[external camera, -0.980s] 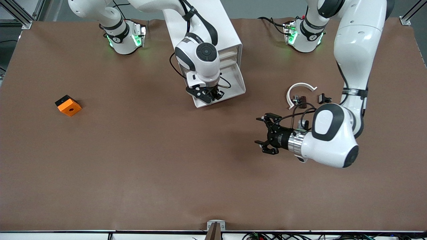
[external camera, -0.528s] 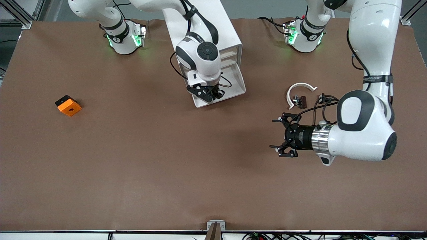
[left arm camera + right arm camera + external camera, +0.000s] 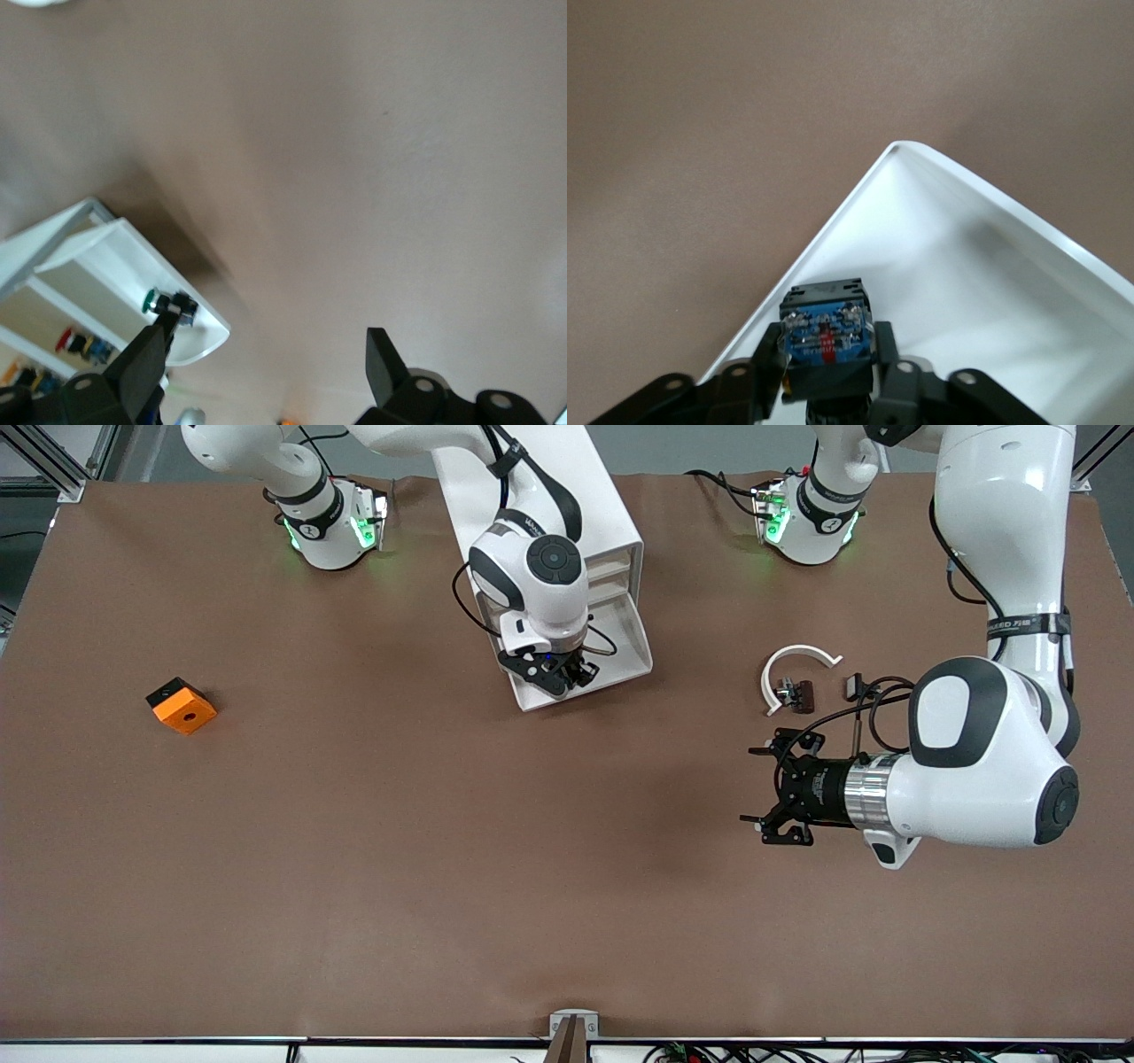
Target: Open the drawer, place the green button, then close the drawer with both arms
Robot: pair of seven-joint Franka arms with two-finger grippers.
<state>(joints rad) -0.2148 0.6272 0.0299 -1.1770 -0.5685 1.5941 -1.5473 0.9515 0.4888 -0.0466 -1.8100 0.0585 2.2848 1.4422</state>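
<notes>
Even overhead light, soft shadows, left wrist view blurred

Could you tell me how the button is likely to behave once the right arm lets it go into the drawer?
The button, shut in the right gripper over the drawer, looks light and rigid. Its blocky body should settle, though the round cap might let it tip or roll.

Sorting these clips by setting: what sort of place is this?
Probably a robotics lab bench: two white jointed robot arms work on a brown-covered table framed by aluminium rails, with a small white drawer cabinet.
</notes>
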